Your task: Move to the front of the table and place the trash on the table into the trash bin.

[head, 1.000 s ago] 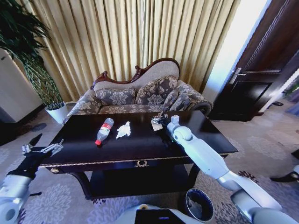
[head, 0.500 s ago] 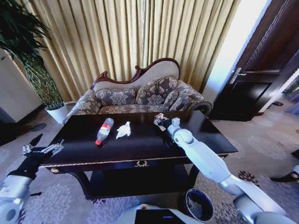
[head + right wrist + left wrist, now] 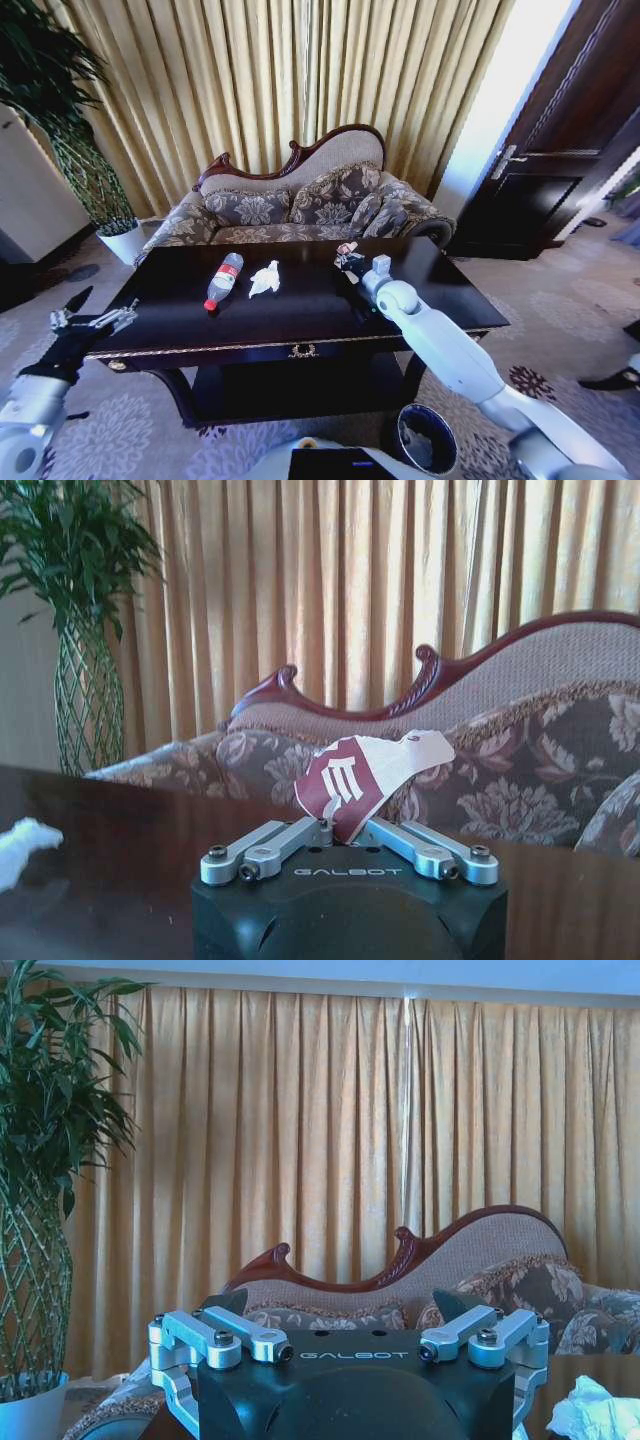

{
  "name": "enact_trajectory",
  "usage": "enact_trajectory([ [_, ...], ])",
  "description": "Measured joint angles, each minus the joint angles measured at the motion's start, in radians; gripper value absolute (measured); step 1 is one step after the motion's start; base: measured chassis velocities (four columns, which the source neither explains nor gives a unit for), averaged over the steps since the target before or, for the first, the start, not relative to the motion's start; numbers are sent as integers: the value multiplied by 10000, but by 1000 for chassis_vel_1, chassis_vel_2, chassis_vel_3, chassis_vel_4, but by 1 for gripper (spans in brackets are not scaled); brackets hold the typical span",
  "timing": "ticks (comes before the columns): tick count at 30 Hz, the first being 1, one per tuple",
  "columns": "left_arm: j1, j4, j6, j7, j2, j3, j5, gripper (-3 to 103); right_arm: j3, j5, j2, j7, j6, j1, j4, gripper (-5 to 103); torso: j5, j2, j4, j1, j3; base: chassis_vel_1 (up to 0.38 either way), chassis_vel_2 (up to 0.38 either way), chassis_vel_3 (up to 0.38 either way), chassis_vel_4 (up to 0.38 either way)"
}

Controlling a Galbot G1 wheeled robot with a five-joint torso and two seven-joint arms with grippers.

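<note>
At the near edge of the head view, the trash bin [image 3: 428, 438] stands on the carpet beside the robot's base, just in front of the table [image 3: 300, 320] at its right end. The left gripper [image 3: 92, 318] hangs parked off the table's left front corner, its fingers spread and holding nothing. Across the dark tabletop the right arm reaches forward, and the right gripper [image 3: 349, 259] is pinched on a wrapper packet [image 3: 368, 773], maroon and white in the right wrist view, held above the table's far right part. Farther left on the table lie a crumpled tissue [image 3: 264, 278] and, just beside it, a clear bottle [image 3: 223, 280] with a red cap, both untouched. A patterned sofa [image 3: 300, 205] and gold curtains close off the room behind. The step in hand appears to be the first pickup of three; the next move likely calls for swinging the packet back and down over the bin's mouth before releasing it.
</note>
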Motion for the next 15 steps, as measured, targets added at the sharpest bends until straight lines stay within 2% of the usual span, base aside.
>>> enact_trajectory([
  [6, -102, 6, -2, -11, -69, -3, -59, 100, 639, 308, -377, 996, -184, -395, 1015, 2, 0, 0, -1, 0, 0, 0, 0, 0, 0],
  [8, -105, 9, -1, -14, -72, -8, -67, 100, 694, 308, -395, 1057, -196, -442, 1071, 2, 0, 0, 0, 0, 0, 0, 0, 0, 0],
  [12, -114, 68, -50, -45, -78, -59, -143, 100, 1495, 310, -653, 1684, -461, -1099, 1685, 2, 1, 0, 1, 0, 0, 0, 0, 0, 0],
  [15, -114, 97, -116, -43, -116, -62, -165, 100, 2114, 324, -833, 1854, -512, -1658, 2030, 2, 1, 0, -1, 0, 0, 0, 0, 0, 0],
])
